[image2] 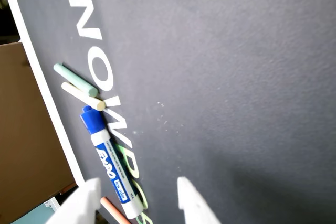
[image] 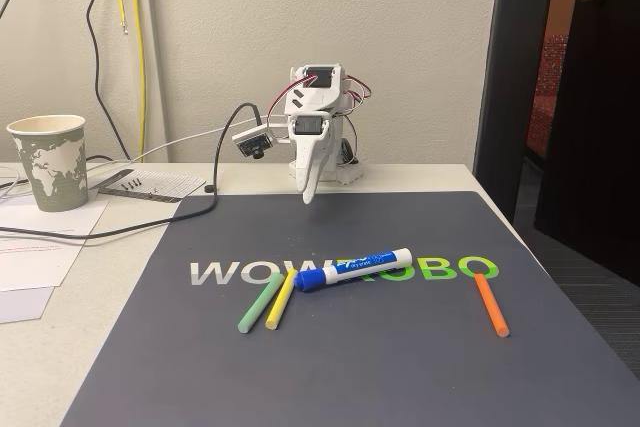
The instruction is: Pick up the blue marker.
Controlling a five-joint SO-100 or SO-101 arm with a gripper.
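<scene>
- Near the middle of the dark mat (image: pixel 400 367), a bit toward its front edge, the blue marker (image: pixel 353 269) is lying flat across the printed lettering, with its dark blue cap pointed at the yellow stick (image: pixel 281 298) and the green stick (image: pixel 260 303). The cap end looks to be touching or just about touching the yellow stick's tip, tbh it can't be called either way.
- Over by the mat's right edge in the fixed view, the orange stick (image: pixel 491 304) is parked well apart, so it can be ignored.
- Up at the mat's back edge, the gripper (image: pixel 309 190) is hanging with nothing in it. In the wrist view the gripper (image2: pixel 137 201) is seen spread apart, with the marker (image2: pixel 111 169) showing between the two fingertips, closer to one of them.
- For a decent grab, the jaws should probably be centred over the white barrel and turned crosswise to it. Going for the barrel's middle, away from the cap, would likely keep the yellow stick from being nudged or pinched along with it.
- Descent should be kept going until both tips straddle the barrel, since a round body can roll out if only clipped.
- In the wrist view, the marker's tail end is in view near the bottom, the orange stick is only a sliver, and just the finger tips are visible.
- Actual height above the mat is hard to make out from either view.
</scene>
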